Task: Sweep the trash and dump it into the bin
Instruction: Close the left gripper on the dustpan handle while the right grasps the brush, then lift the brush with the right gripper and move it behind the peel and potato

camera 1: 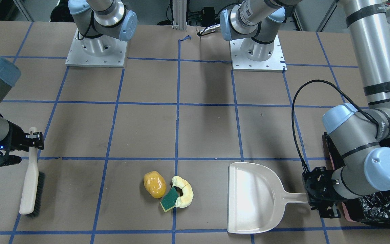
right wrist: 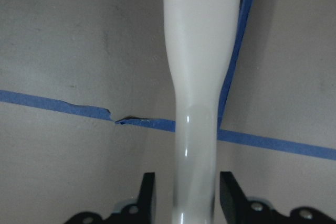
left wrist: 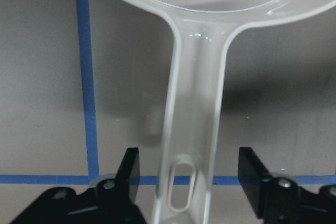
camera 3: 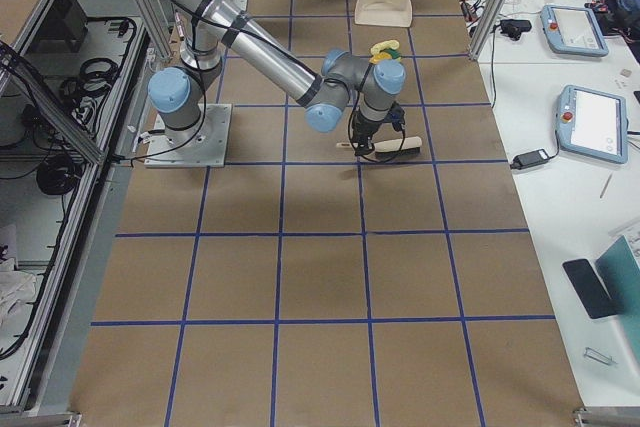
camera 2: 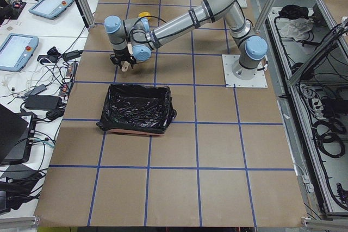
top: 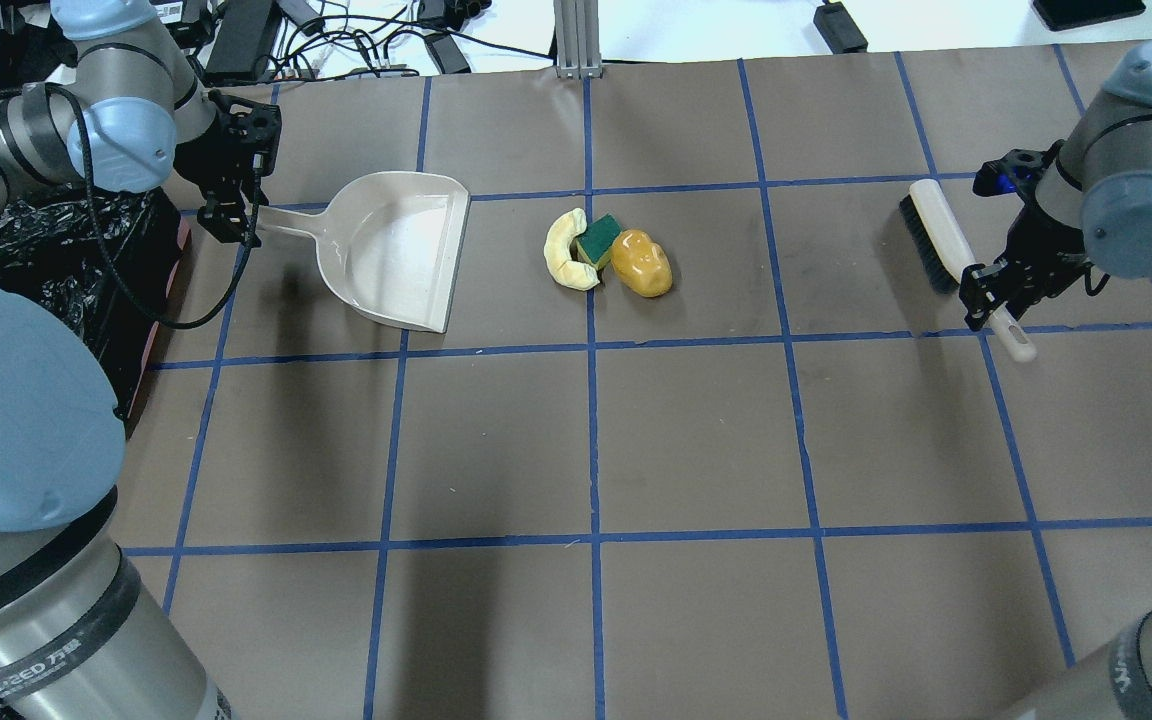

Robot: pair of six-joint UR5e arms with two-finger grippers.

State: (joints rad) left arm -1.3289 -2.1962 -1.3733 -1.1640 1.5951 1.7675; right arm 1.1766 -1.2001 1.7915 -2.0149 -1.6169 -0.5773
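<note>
left end effector [left wrist: 189, 169]: wide open, 1 finger on each side of the dustpan [top: 401, 250] handle with a clear gap both ways, so nothing is gripped yet.
right end effector [right wrist: 186, 187]: straddling the brush [camera 1: 29, 184] handle, way narrower. 1 side looks almost touching, but there's a sliver of gap on the other, so I'd call it not clamped.
dustpan: flat on the desk [top: 696, 430], mouth pointed at the trash, near it but apart.
brush: lying on the desk on the far side of the trash, well apart from it.
trash: 3 bits huddled between the 2 tools. The potato lump [top: 642, 264] and croissant curve [top: 564, 255] have the sponge [top: 598, 240] wedged between them, touching both.
bin [camera 2: 163, 118]: black-bagged, just beside my left arm, behind the pan's handle.
step: my guess is tool pickup, with no sweeping started.
next: squeeze both handles firmly, keep the pan's lip down on the desk, then drag the brush toward it so all 3 roll in.
</note>
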